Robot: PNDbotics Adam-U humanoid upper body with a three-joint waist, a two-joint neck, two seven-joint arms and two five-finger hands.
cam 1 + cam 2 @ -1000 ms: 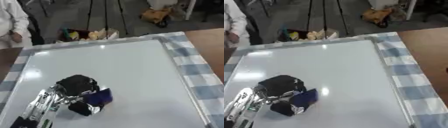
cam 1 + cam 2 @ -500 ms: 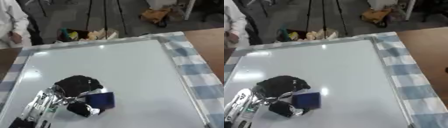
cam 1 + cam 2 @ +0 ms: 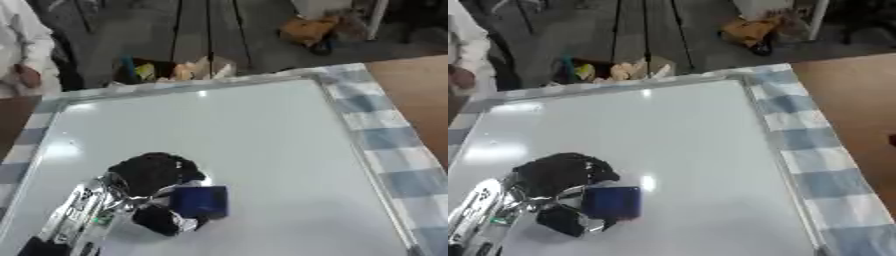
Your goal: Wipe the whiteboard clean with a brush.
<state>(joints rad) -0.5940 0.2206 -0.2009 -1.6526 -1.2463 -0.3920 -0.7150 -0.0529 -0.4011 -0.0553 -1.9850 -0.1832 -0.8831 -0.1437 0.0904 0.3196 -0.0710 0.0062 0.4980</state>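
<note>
The whiteboard (image 3: 236, 130) shows no marks on its visible surface, so the wiping looks largely done, though glare and blur could hide faint traces. The left robot hand (image 3: 149, 175) reaches in from the lower left, its fingers open round the blue brush (image 3: 199, 201), which sits on the board's near-left part; the right robot hand is out of sight.

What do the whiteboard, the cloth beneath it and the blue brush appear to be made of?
The whiteboard looks like a glossy coated panel: bright glare spots show on it, and a pale, metal-like frame edges it. The cloth beneath looks like woven fabric, matte, blue-and-white checked. The blue brush, by the left hand, shows a smooth dark-blue back, probably plastic; its wiping face is hidden.
</note>
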